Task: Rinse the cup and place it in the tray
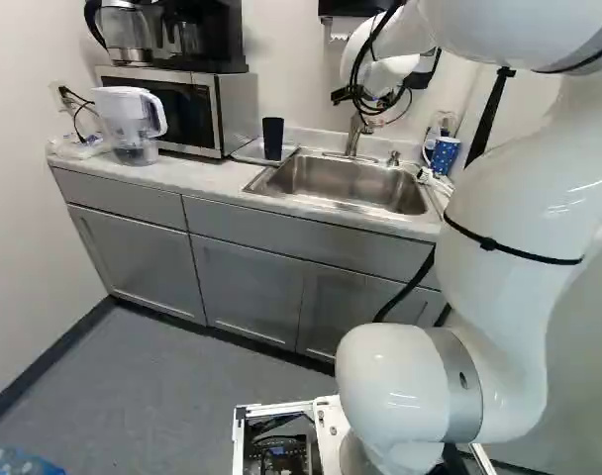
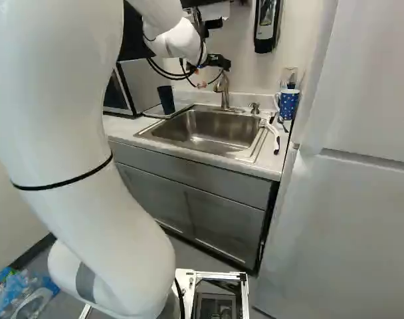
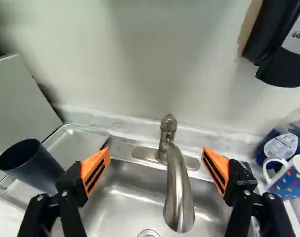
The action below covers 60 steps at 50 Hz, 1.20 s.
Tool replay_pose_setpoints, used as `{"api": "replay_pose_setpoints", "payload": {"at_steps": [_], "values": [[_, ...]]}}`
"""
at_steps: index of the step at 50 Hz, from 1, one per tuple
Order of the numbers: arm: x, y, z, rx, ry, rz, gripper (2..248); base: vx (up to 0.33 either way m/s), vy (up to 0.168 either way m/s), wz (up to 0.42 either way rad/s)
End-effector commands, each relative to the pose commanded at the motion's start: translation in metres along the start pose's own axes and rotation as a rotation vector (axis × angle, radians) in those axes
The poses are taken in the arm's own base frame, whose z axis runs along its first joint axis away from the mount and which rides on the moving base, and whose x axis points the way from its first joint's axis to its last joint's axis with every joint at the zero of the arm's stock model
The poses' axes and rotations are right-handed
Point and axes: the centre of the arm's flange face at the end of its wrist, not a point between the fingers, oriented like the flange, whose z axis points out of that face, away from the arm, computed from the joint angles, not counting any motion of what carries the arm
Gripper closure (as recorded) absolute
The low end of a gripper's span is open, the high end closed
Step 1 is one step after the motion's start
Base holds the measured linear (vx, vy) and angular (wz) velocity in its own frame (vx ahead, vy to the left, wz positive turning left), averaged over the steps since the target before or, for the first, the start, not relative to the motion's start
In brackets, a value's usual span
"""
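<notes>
The dark cup [image 1: 272,139] was found upright in the metal tray [image 3: 86,143], in the upper middle of the left base view, beside the sink [image 1: 346,183]. In the right base view it stood in the upper left. The gripper [image 2: 202,84] was over the sink area, clear of the cup. The wrist view showed the gripper [image 3: 156,153] wide open and holding nothing, its orange pads [image 3: 94,170] facing each other with the faucet [image 3: 172,153] between them, touching neither.

A microwave [image 1: 204,114] stood beyond the tray, with a coffee maker [image 1: 128,30] on top of it, at the upper left of the left base view. A water pitcher [image 1: 131,121] stood in front of the microwave. At the upper right of the right base view, a spotted blue mug [image 2: 289,104] was noted on the counter [image 2: 272,163] beyond the sink; a soap dispenser [image 2: 266,23] was mounted on the wall above.
</notes>
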Motion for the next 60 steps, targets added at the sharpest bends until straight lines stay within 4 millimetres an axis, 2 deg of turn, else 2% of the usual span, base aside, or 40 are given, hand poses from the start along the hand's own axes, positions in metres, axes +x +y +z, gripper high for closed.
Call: {"api": "replay_pose_setpoints", "payload": {"at_steps": [29, 60], "values": [[-0.046, 0.012, -0.055, -0.014, -0.287, 0.013, 3, 0.0, 0.0, 0.0], [-0.074, 0.011, -0.07, -0.002, -0.612, 0.018, 3, 0.0, 0.0, 0.0]]}}
